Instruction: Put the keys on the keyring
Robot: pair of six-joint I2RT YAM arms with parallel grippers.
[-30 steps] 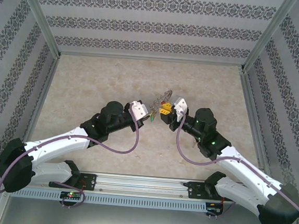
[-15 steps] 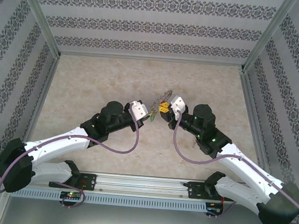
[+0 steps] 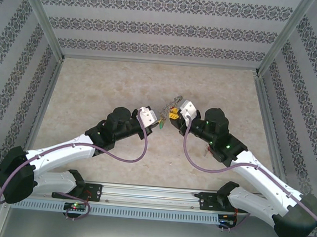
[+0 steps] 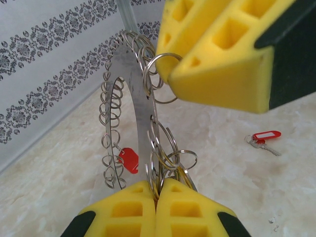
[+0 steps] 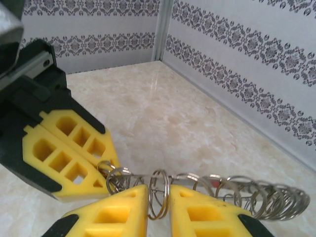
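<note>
Currently both claws meet above the middle of the tabletop (image 3: pixel 94 91), with the keyring (image 4: pixel 139 106) held up between them, clear of the surface.

Left claw (image 4: pixel 157 186): pads pressed together and clamped on the hoop's rim, several silvery links (image 5: pixel 237 190) bunched at the pinch.

Right claw (image 5: pixel 158 191): pads narrowly apart, one link standing upright in the gap. Cannot tell whether both pads actually press on it. In the left wrist view this claw's tips sit at the upper part of the hoop, against a link there.

Keyring orientation:
- Left wrist view: hoop seen almost edge-on, the flat grey band rising upright from the left claw's pads and curving toward the far wall.
- Overhead view: long axis runs from near-left, at the left claw, to far-right, past the right claw's tips.
- Right wrist view: the fringe of links strings out in a row to the right, free end pointing right.

Keys: a small red tag (image 4: pixel 128 160) hangs from a link low on the hoop's left side. A red-tagged key (image 4: pixel 264 138) lies flat on the tabletop, well apart from the ring, to its right.
</note>
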